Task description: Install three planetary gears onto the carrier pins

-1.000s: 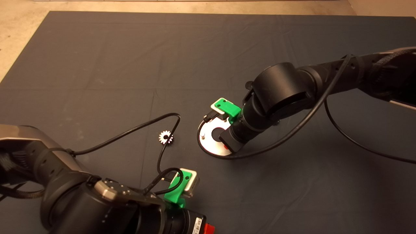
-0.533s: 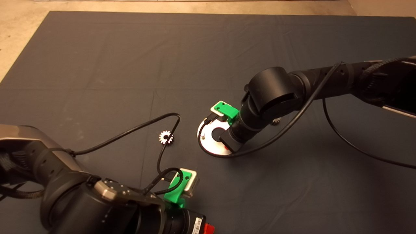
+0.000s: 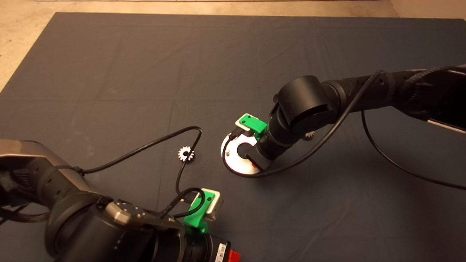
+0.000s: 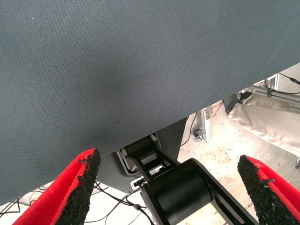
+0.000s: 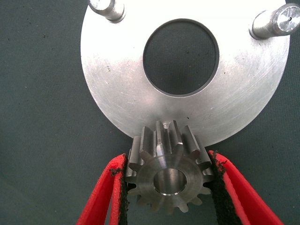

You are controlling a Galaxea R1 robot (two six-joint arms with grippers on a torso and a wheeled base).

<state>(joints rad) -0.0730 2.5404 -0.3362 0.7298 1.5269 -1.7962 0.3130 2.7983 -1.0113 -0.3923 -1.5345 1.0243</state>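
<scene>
So far none seated — right gripper [image 5: 168, 187] clamped on gear [image 5: 168, 176] over carrier plate [image 5: 117, 103] rim, two pins [image 5: 108, 8] visibly bare. Two gears loose on mat: one left [image 3: 186, 153], one right [image 3: 309, 135] of plate. Left gripper [image 4: 171, 187] parked near-left, fingers apart.

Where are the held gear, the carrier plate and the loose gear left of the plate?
held gear [image 5: 168, 176], right wrist view, hub face beside the bore.
carrier plate [image 5: 117, 89], right wrist view, bare flat face.
loose gear [image 3: 183, 153], head view, toothed face.
</scene>
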